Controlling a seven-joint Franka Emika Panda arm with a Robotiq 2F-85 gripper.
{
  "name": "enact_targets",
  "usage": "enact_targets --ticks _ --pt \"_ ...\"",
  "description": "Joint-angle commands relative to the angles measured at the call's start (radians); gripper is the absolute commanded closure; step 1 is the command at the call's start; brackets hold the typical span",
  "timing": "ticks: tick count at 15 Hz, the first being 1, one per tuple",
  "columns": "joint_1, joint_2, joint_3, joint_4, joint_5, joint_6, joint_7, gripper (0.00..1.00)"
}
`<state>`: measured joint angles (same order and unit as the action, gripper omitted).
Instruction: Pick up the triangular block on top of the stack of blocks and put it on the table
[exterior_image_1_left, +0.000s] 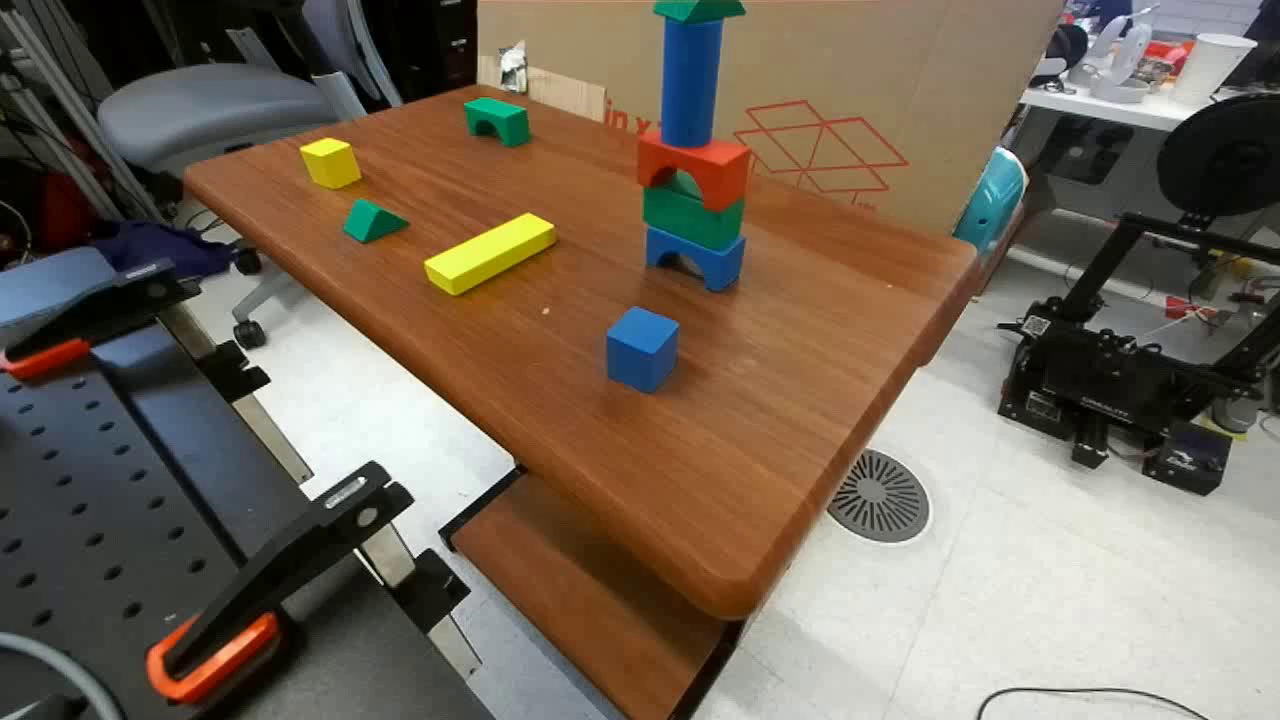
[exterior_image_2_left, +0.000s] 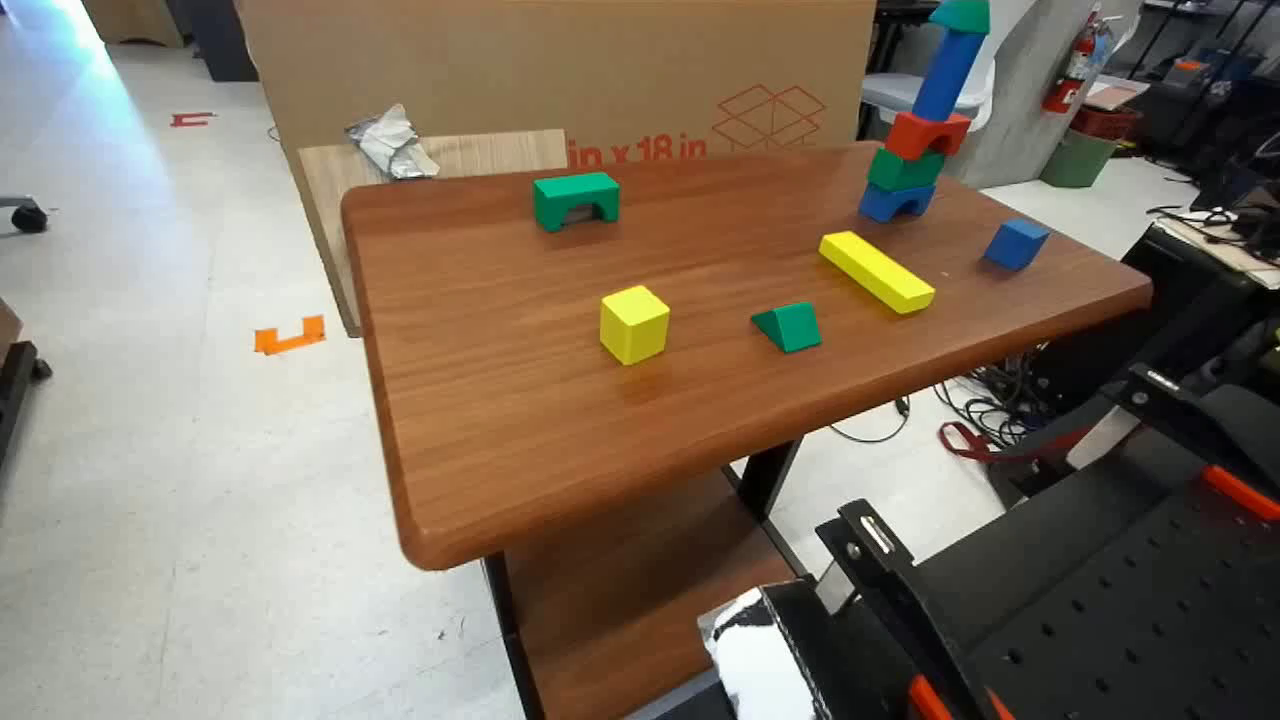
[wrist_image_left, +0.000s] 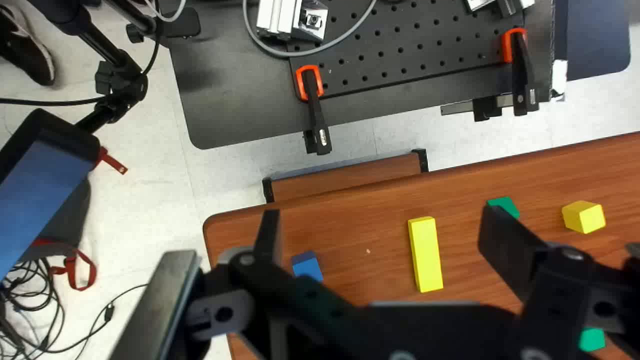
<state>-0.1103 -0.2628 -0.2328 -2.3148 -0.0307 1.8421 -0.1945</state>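
Observation:
The triangular block (exterior_image_1_left: 700, 11) is a green wedge on top of the stack, cut by the upper frame edge in an exterior view; it also shows in an exterior view (exterior_image_2_left: 962, 15). The stack of blocks (exterior_image_1_left: 690, 85) has a tall blue upright block, a red arch, green blocks and a blue arch at its base; it also shows in an exterior view (exterior_image_2_left: 928, 135). The stack does not show in the wrist view. The table (exterior_image_1_left: 560, 400) is brown wood. My gripper (wrist_image_left: 380, 222) is open and empty, high above the table, and out of both exterior views.
On the table are a blue cube (exterior_image_1_left: 642, 350), a long yellow block (exterior_image_1_left: 490, 255), a teal-green wedge (exterior_image_1_left: 374, 221), a yellow cube (exterior_image_1_left: 330, 163) and a green arch (exterior_image_1_left: 498, 121). A cardboard box (exterior_image_2_left: 560, 80) stands behind the table. A black clamped bench (wrist_image_left: 240, 100) stands alongside.

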Motion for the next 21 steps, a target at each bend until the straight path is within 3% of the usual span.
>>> enact_targets --ticks 1,14,21 --pt "-0.016 0.001 0.015 0.001 0.004 -0.001 -0.004 0.00" --pt "-0.006 0.032 0.026 0.015 0.017 0.017 0.011 0.00" --pt "0.013 0.145 0.078 0.040 0.072 0.232 0.095 0.00"
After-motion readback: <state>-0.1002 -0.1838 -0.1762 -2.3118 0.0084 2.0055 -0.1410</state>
